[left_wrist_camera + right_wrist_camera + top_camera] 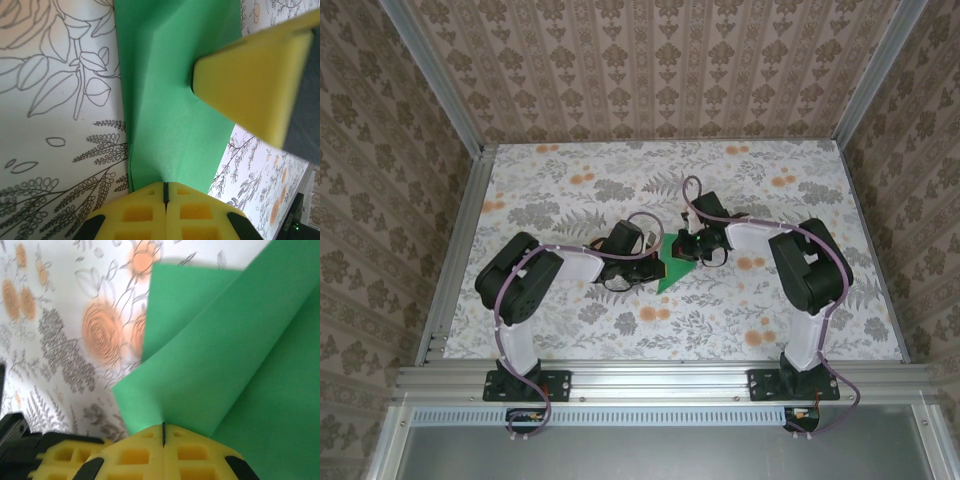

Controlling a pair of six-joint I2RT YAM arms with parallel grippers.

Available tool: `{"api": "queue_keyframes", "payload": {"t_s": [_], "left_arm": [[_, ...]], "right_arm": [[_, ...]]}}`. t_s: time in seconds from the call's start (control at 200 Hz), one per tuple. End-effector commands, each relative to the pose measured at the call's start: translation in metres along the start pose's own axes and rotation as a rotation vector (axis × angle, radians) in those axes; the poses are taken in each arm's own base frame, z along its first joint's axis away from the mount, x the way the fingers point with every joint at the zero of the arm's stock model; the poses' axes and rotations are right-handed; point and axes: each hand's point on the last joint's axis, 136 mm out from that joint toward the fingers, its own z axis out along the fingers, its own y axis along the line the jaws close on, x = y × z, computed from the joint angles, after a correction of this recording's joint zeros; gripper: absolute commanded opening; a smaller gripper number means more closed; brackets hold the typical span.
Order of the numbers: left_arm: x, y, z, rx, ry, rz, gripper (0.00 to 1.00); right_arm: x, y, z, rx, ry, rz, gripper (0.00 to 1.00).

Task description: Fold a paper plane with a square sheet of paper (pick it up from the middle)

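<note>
The square sheet of paper (670,268), bright green and partly folded into a pointed shape, lies mid-table between both grippers. My left gripper (644,268) is shut, and its yellow tips (165,186) rest on the creased paper (170,100), which lies flat there. My right gripper (692,250) is shut (163,426) on a raised flap of the paper (225,355) that curves up off the lower layer. One right finger (245,90) hangs over the sheet in the left wrist view. The left fingers (70,460) sit close by at the lower left of the right wrist view.
The flower-patterned table (570,190) is enclosed by papered walls and aluminium frame posts (455,270). A metal rail (660,378) runs along the near edge by the arm bases. Both elbows stick outward left and right.
</note>
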Motion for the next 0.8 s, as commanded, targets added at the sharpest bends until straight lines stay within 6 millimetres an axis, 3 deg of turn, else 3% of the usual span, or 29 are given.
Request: {"api": "queue_keyframes", "payload": {"t_s": [0.0,0.265,0.495,0.795], "left_arm": [[0.042,0.06,0.011,-0.203,0.123,-0.074,0.0],[0.046,0.062,0.011,-0.217,0.137,-0.075,0.0],[0.056,0.066,0.008,-0.237,0.172,-0.075,0.0],[0.065,0.072,0.006,-0.248,0.191,-0.085,0.0]], "right_arm": [[0.017,0.012,-0.003,-0.045,0.024,-0.018,0.04],[0.027,-0.008,0.018,-0.005,0.067,0.012,0.04],[0.002,-0.026,0.014,0.043,0.026,0.039,0.03],[-0.023,-0.031,0.012,0.046,-0.004,0.051,0.03]]}}
